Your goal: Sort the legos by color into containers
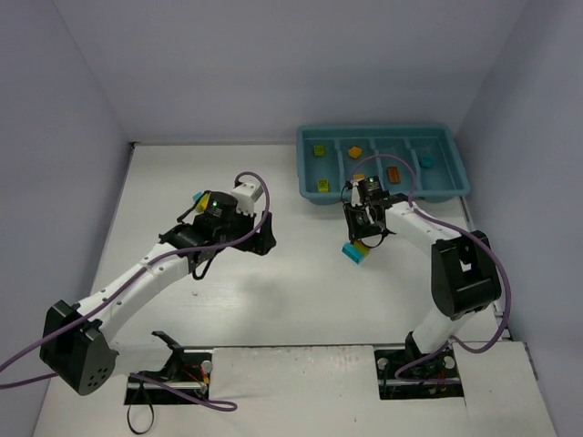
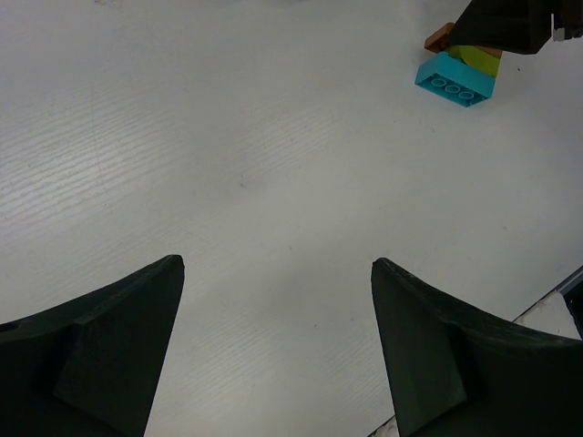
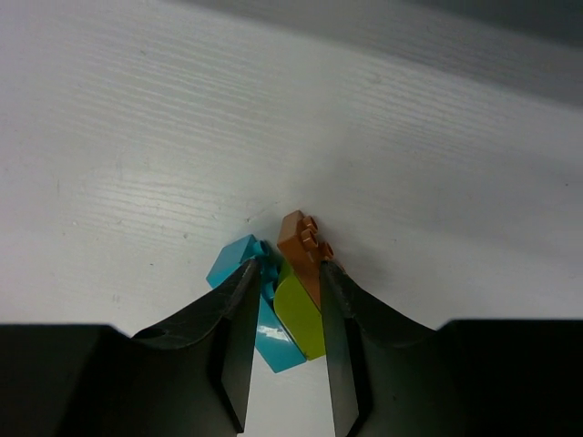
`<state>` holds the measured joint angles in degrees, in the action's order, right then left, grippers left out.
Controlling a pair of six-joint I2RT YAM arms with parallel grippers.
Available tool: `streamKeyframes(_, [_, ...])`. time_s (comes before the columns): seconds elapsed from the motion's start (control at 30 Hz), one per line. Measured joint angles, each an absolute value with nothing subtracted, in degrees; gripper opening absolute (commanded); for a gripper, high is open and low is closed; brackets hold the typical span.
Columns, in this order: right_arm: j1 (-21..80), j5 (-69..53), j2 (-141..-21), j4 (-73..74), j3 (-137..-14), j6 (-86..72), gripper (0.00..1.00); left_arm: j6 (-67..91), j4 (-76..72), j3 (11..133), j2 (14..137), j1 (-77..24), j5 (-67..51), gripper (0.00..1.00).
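Presently:
- The right gripper (image 3: 289, 267) is closed to a narrow gap at a clump (image 3: 296, 309) of joined legos. Its fingers are around the yellow-green brick, the orange brick pokes out past the tips, and the cyan one lies outside the left finger.
- The clump is low down at the white table (image 1: 301, 300). I cannot tell if it touches.
- The teal tray (image 1: 383, 129) lies at 1 o'clock from the clump, near but apart. The gripper body and a purple cable (image 1: 428, 218) sit between them.
- Loose legos (image 1: 393, 173) are in the compartments: green and yellow at left, orange in the middle, cyan at right.
- The left gripper (image 2: 276, 262) is spread wide and empty, at 9 o'clock from the clump.
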<state>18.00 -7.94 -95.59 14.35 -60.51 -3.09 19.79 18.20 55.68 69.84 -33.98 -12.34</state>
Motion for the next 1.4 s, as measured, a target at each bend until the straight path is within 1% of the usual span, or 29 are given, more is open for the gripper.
streamKeyframes(0.37, [18.33,-6.85,-98.39,13.96,-61.39,-2.26,0.31,19.73,18.2,55.57,69.84,-34.06,-13.19,0.77])
streamKeyframes(0.53, [18.48,-6.87,-100.05,13.89,-61.39,-2.0,0.27,19.55,18.17,55.57,69.84,-34.06,-13.32,0.77])
streamKeyframes(0.57, [18.48,-6.87,-100.22,13.93,-61.39,-1.98,0.21,19.53,18.2,55.57,69.84,-34.06,-13.32,0.77])
streamKeyframes(0.63, [18.48,-6.87,-100.53,13.87,-61.41,-1.76,0.14,19.53,18.2,55.55,69.84,-34.06,-13.34,0.77])
streamKeyframes(0.67, [18.48,-6.87,-100.6,13.8,-61.41,-1.8,0.05,19.53,18.2,55.55,69.84,-34.06,-13.34,0.77])
streamKeyframes(0.7, [18.48,-6.85,-100.62,13.69,-61.43,-1.67,0.0,19.53,18.2,55.55,69.84,-34.06,-13.39,0.77])
streamKeyframes(0.97, [19.97,-6.5,-99.2,13.61,-61.63,-4.34,0.0,20.12,18.13,55.57,69.87,-34.06,-14.66,0.78])
streamKeyframes(1.1, [24.12,-5.63,-93.3,12.01,-61.65,-8.23,0.0,22.83,16.88,55.61,70.41,-34.06,-17.72,0.78])
streamKeyframes(1.17, [26.22,-5.28,-89.62,10.31,-61.8,-11.05,0.0,25.21,15.53,55.92,71.42,-34.06,-19.79,0.81])
streamKeyframes(1.23, [28.01,-4.95,-86.61,8.23,-61.95,-13.85,0.0,27.31,14.31,56.55,72.58,-34.06,-21.5,0.82])
streamKeyframes(1.4, [31.09,-3.64,-83.72,4.32,-61.95,-19.97,0.0,32.71,8.75,58.54,75.26,-34.13,-24.34,0.82])
